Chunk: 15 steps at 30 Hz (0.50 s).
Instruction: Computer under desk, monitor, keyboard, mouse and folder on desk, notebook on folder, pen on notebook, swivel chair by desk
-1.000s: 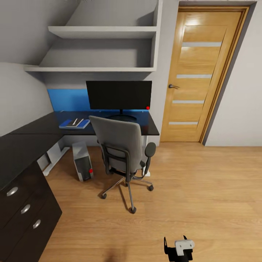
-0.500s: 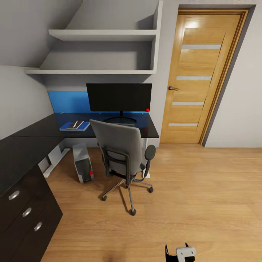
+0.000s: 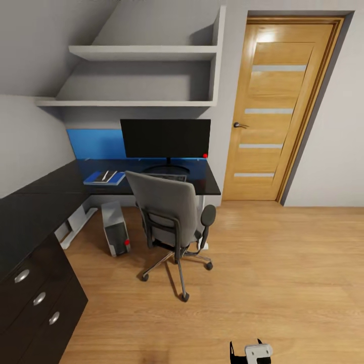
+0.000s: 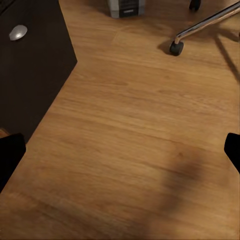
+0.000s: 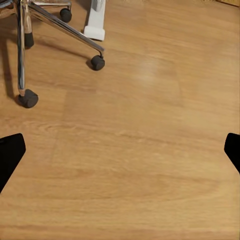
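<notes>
Head view. A black L-shaped desk (image 3: 45, 194) is seen along the left wall and the far wall. A black monitor (image 3: 166, 137) is set upright on the far section, with a keyboard (image 3: 169, 177) partly visible in front of its stand. A blue folder (image 3: 104, 177) is laid on the desk to the left of the monitor, with a notebook (image 3: 108, 175) and what appears to be a pen on it; these are too small to be separated with certainty. The mouse cannot be identified. A grey computer (image 3: 116, 228) tower is stood on the floor under the desk. A grey swivel chair (image 3: 171, 217) is placed just in front of the desk, its back turned to the camera. Wall shelves (image 3: 144, 53) are mounted above the monitor, and a wooden door (image 3: 275, 111) is set to the right. Drawers (image 3: 38, 298) with cup-shaped pulls are fitted at the near left. Part of the right gripper (image 3: 250, 351) is shown at the bottom edge.

Left wrist view. The left gripper (image 4: 120, 152) is held over wooden floor (image 4: 140, 130), its fingers spread wide apart and nothing between them. A chair caster (image 4: 175, 48) and the computer's base are recorded at the far edge.

Right wrist view. The right gripper is likewise spread wide and carries nothing. Chair legs and casters (image 5: 97, 62) are seen beyond it.
</notes>
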Available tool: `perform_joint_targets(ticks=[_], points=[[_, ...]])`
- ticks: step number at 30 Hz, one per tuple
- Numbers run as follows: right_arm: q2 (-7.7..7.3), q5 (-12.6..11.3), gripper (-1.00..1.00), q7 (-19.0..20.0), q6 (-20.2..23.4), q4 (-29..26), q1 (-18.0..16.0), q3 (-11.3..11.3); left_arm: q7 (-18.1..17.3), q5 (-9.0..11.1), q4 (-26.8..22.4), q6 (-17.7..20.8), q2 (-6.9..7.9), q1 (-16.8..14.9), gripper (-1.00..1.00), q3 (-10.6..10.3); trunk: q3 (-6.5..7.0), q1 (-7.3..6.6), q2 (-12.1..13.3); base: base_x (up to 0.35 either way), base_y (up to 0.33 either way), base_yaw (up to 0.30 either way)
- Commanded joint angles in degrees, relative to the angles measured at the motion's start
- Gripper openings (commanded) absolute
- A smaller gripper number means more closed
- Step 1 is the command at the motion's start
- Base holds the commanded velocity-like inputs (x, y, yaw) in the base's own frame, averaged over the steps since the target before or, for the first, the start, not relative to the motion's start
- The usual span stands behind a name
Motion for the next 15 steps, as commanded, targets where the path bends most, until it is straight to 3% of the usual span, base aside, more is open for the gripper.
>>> perform_joint_targets(ticks=[1,4,9,15], points=[[0.04,-0.36,1.0,-0.21,-0.16,0.12,-0.05,0.49,0.59,-0.03,0.01,-0.03,-0.01,-0.02,1.0,-0.47,0.13,-0.23,0.39,0.0,0.0,0.0],[0.04,-0.36,1.0,-0.21,-0.17,0.12,-0.05,0.52,0.52,-0.03,0.01,0.82,-0.04,-0.02,1.0,-0.47,0.67,-0.89,1.59,0.0,0.0,0.0],[0.04,-0.36,1.0,-0.21,-0.16,0.12,-0.05,0.52,0.69,-0.02,0.01,5.78,-0.56,-0.02,1.0,-0.45,1.57,-1.99,3.6,0.0,0.0,0.0],[0.04,-0.36,1.0,-0.21,-0.17,0.12,-0.05,0.5,0.63,-0.02,0.01,6.75,-0.69,-0.02,1.0,-0.4,2.64,-3.31,6.0,0.0,0.0,0.0]])
